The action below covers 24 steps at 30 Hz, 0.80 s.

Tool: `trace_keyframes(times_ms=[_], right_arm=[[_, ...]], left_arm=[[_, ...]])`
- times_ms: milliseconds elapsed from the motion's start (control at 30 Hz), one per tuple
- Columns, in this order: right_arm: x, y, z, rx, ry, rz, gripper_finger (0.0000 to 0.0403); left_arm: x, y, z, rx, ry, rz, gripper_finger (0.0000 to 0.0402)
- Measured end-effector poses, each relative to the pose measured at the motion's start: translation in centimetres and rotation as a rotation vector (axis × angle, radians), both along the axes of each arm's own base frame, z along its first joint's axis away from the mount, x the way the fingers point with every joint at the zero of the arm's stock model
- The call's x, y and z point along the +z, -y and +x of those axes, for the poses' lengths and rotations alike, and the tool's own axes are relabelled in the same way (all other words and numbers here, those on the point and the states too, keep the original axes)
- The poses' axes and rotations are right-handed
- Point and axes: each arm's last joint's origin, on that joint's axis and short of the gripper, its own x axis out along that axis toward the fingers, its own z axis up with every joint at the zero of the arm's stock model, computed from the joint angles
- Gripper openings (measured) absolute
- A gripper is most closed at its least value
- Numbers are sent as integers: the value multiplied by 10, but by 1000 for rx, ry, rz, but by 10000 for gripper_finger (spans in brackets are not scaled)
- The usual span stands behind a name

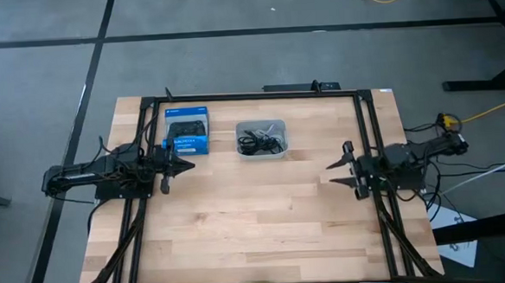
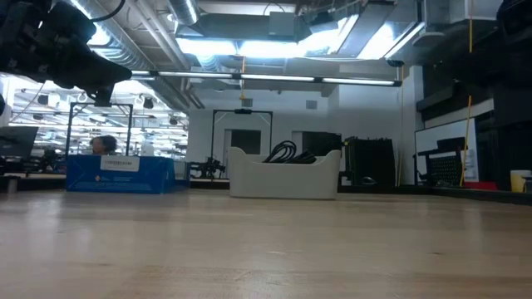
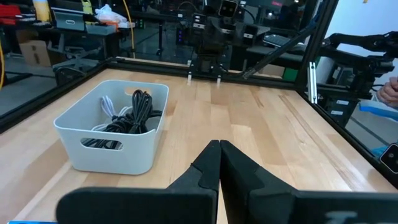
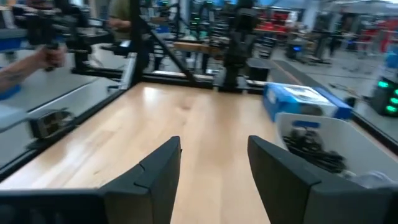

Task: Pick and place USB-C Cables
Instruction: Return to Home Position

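Note:
The USB-C cables (image 1: 261,143) lie coiled inside a small white bin (image 1: 281,149) on the far middle of the table. In the left wrist view black cables (image 3: 134,115) and a white one (image 3: 107,106) show in the bin (image 3: 112,149). My left gripper (image 1: 189,166) is shut and hovers at the table's left side, next to the blue box (image 1: 188,132). My right gripper (image 1: 334,174) is open at the table's right side, pointing toward the table's middle. Neither touches anything.
A blue box (image 2: 120,174) lies flat left of the bin (image 2: 284,178) near the far edge. A black frame (image 1: 259,96) borders the table's far, left and right sides. Bare wood (image 1: 257,219) spreads between the arms and toward the near edge. A person's hand (image 4: 50,56) shows beyond the table.

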Motion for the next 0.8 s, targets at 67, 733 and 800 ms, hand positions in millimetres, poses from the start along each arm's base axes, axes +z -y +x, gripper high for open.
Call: trace_keyframes(times_ms=[67,733,800], right_arm=[[0,3,1,-30,-3,18,192],[-4,6,5,25,96,-25,192],[-4,6,5,25,96,-25,192]], left_arm=[[0,0,0,0,0,0,0],[-1,0,0,-5,-6,-1,0],[-1,0,0,-5,-7,1,0]])
